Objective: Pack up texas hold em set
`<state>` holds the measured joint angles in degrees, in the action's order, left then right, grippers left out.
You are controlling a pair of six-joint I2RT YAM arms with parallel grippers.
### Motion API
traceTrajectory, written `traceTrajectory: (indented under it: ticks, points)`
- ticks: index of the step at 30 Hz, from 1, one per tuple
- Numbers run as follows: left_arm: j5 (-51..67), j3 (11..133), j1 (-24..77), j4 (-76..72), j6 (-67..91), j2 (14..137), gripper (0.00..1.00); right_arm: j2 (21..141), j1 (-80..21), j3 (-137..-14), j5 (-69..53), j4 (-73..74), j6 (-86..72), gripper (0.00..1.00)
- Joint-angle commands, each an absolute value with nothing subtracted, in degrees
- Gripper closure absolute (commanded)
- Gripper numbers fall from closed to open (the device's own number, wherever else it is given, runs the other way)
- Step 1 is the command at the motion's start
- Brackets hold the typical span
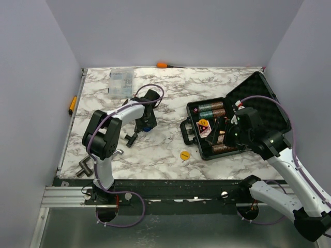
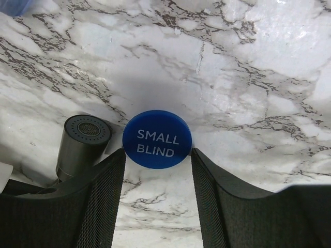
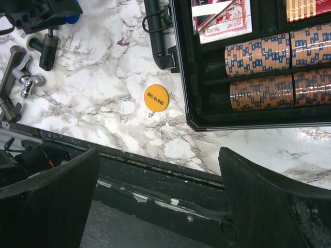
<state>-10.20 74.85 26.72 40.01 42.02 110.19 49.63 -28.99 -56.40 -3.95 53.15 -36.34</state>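
The black case (image 1: 258, 98) lies open at the right, lid up, handle (image 3: 158, 31) toward the middle. Brown and teal chip stacks (image 3: 261, 54) fill its slots, and a red card deck (image 3: 225, 20) lies beside them. The yellow "BIG BLIND" disc (image 3: 156, 97) lies on the table left of the case (image 3: 178, 77), also in the top view (image 1: 184, 154). The blue "SMALL BLIND" disc (image 2: 157, 139) lies flat on the table. My left gripper (image 2: 158, 157) is part open, its fingertips on either side of the disc. My right gripper (image 3: 158, 170) is open and empty, held above the case's near side (image 1: 222, 133). I cannot make out any dice.
A metal cylinder part (image 2: 83, 142) stands just left of the blue disc. More metal fittings (image 3: 20, 77) lie at the front left. A clear plastic parts box (image 1: 120, 81) sits at the back left. An orange-handled tool (image 1: 165, 65) lies at the back edge and a yellow-handled one (image 1: 72, 104) at the left edge.
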Motion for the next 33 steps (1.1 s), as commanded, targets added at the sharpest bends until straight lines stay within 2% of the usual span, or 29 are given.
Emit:
traceTrajectory:
  ticks: [1,9,18,23,27,33]
  points:
    - [-11.4,69.2,27.1,31.1,43.5,115.5,0.45,49.7,-29.2,-55.6,-4.8,52.5,-35.1,0.00]
    - [-9.3,68.6,29.0,29.8,39.1,113.9,0.47,50.2,-29.2,-55.9,-5.0,52.6,-33.9,0.00]
    - [-6.5,63.0,36.7,26.9,30.9,104.8,0.47,48.9,-29.2,-56.0,-4.2,52.6,-34.2,0.00]
    - [-6.8,60.4,37.1,27.4,30.4,97.2,0.47,48.6,-29.3,-55.8,-4.0,52.6,-34.4,0.00]
    - [-9.7,65.2,36.0,32.1,29.5,95.2,0.48,48.1,-29.2,-55.6,-4.1,52.7,-34.4,0.00]
    - [-9.0,75.8,29.7,36.9,28.3,101.0,0.60,48.0,-29.2,-55.9,-4.4,53.0,-34.0,0.00]
